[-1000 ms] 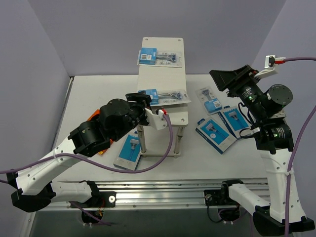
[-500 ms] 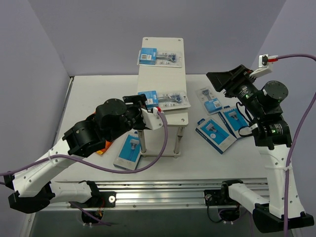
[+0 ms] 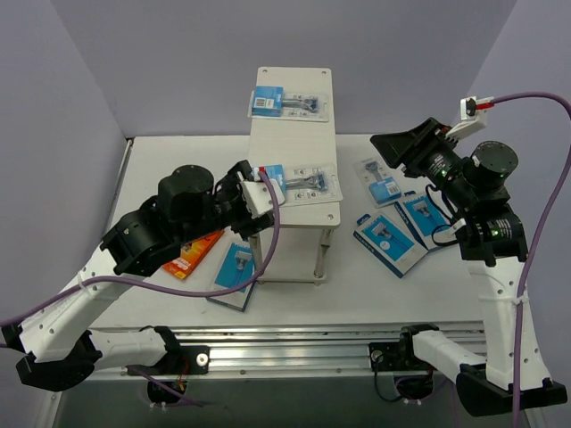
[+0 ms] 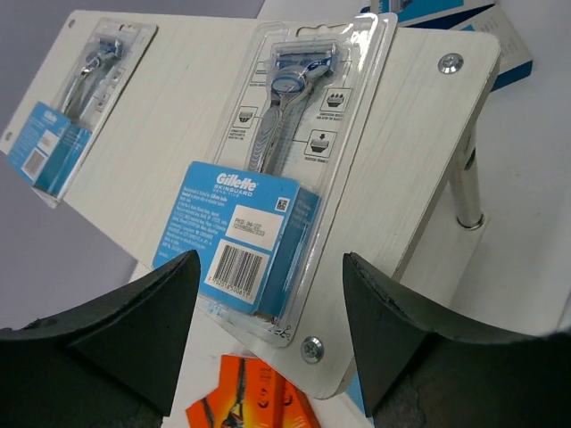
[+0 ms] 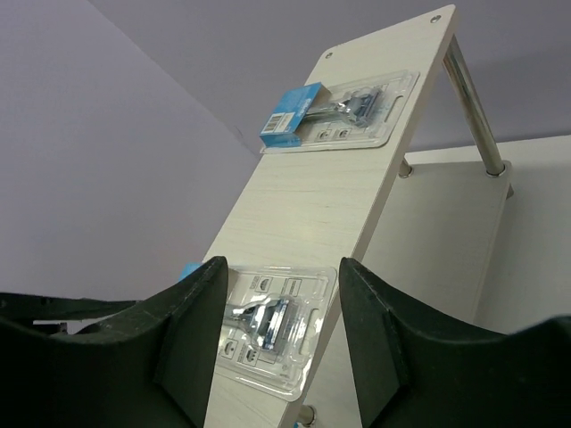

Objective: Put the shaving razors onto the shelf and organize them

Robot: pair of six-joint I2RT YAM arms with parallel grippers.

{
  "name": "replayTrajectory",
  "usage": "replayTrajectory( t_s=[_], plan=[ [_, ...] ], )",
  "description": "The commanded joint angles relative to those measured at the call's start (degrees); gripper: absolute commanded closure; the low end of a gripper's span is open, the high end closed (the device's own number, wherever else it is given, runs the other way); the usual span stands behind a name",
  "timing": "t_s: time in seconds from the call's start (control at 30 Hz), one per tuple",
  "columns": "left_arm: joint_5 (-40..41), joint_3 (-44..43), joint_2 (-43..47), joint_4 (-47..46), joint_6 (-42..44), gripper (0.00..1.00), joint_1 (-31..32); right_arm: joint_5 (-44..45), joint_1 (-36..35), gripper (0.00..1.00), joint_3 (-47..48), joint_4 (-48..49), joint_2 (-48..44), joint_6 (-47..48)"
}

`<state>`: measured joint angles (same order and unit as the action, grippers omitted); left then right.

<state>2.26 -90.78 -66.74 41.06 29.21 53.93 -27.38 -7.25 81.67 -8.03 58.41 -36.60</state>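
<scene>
The shelf (image 3: 290,143) stands mid-table with two clear blister razor packs flat on its pale top, one at the far end (image 3: 288,103) and one near the front (image 3: 299,182). My left gripper (image 3: 252,190) hovers open just left of the front pack (image 4: 268,205), apart from it, with nothing between its fingers (image 4: 134,330). An orange razor box (image 3: 194,252) and a blue-and-white box (image 3: 232,275) lie on the table left of the shelf. My right gripper (image 3: 397,147) hangs open and empty to the right of the shelf, facing its top (image 5: 330,214).
Right of the shelf lie a blister pack (image 3: 379,181) and two flat blue boxes (image 3: 388,241) (image 3: 426,217). Purple walls close in the table on three sides. The left arm's cable loops in front of the shelf legs.
My left gripper has opened a little wider beside the front blister pack on the shelf top. The right gripper has shifted slightly down and left.
</scene>
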Motion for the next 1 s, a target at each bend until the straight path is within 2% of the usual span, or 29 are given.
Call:
replayTrajectory(
  t_s=[0.0,0.13,0.27,0.4,0.5,0.53,0.67,0.87,0.97],
  plan=[
    [-8.3,-2.9,0.8,-1.2,-8.5,0.26,-4.2,-2.4,-0.8,0.52,3.9,-0.4,0.5,3.4],
    [-11.1,-2.9,1.3,-5.4,-17.5,0.26,-8.7,-2.4,-2.2,0.65,5.9,-3.5,1.9,6.4],
    [-11.7,-5.2,0.5,-6.3,-18.8,0.26,-8.8,-0.5,-4.0,0.69,7.6,-7.4,3.3,9.4],
    [-14.0,-7.9,-2.2,-4.7,-16.9,0.26,-8.8,3.3,-7.3,0.69,10.5,-11.4,5.0,14.1],
    [-15.2,-8.6,-3.3,-3.2,-14.7,0.27,-8.6,8.5,-12.6,0.69,13.0,-14.8,7.0,17.6],
    [-14.8,-8.5,-3.6,-3.0,-14.4,0.28,-8.4,12.1,-15.9,0.69,13.4,-16.4,8.1,18.4],
    [-12.6,-7.9,-4.1,-2.3,-13.4,0.31,-7.7,18.2,-20.8,0.67,14.2,-18.2,9.9,21.3],
    [-10.4,-6.7,-5.5,-2.8,-15.1,0.39,-7.5,25.0,-28.2,0.59,15.6,-20.4,11.1,25.9],
    [-8.6,-6.2,-6.3,-2.9,-15.6,0.43,-7.6,27.1,-31.5,0.59,16.6,-21.4,11.9,27.1]
  ],
)
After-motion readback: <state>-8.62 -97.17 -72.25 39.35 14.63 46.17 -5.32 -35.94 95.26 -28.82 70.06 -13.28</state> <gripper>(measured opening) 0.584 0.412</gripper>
